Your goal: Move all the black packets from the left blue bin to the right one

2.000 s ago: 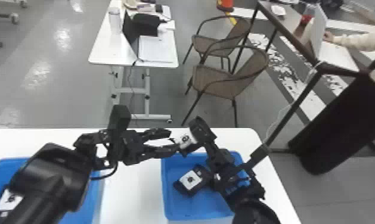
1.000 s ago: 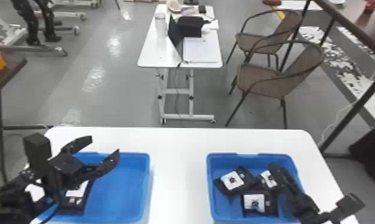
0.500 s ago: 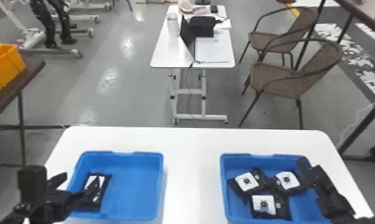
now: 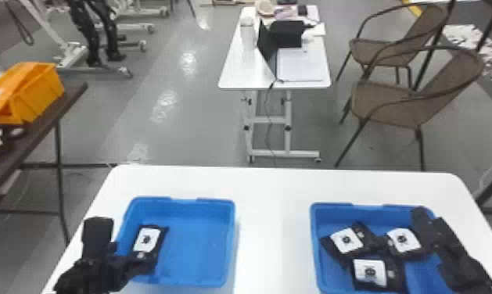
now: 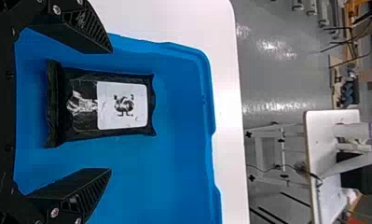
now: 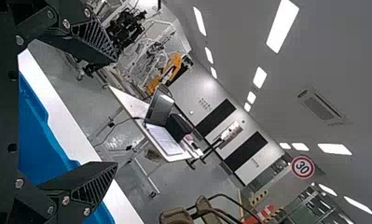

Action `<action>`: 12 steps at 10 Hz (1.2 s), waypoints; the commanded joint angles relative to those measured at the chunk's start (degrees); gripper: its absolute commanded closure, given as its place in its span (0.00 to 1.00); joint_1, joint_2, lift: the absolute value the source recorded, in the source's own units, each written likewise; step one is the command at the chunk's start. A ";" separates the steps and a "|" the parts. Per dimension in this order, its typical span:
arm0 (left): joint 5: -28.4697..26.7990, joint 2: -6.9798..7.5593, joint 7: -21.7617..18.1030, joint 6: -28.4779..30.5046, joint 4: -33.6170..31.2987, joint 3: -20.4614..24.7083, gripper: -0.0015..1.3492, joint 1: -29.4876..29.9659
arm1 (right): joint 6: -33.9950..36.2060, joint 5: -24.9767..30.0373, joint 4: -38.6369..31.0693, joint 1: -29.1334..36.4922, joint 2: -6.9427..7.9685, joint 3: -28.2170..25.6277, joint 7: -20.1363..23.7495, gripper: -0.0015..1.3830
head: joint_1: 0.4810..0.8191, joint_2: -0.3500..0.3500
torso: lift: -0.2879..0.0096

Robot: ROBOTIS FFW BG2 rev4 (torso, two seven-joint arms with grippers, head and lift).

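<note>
On the white table (image 4: 274, 195), the left blue bin (image 4: 202, 242) sits toward the left edge with one black packet (image 4: 146, 239) by its left wall, between the parted fingers of the left gripper (image 4: 133, 257). Toward the table's right edge, the right blue bin (image 4: 316, 250) holds three packets (image 4: 370, 273), and the right gripper (image 4: 432, 230), fingers spread and empty, is above that bin's right side.

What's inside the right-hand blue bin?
Three black packets lie in the right blue bin. The right arm covers part of its right side; whatever is underneath is hidden.
</note>
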 commanded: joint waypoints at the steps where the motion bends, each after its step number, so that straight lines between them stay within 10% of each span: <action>1: 1.05 1.80 1.38 1.45 3.64 -2.94 0.10 -2.08 | 0.13 -0.32 0.26 -0.05 0.05 0.03 0.24 0.18 | 0.63 0.66 | 0.97; 12: -3.60 5.05 7.26 11.30 16.65 -8.74 0.11 -11.13 | 0.83 -1.99 1.40 -0.40 0.05 0.29 1.56 0.18 | 0.63 0.69 | 0.97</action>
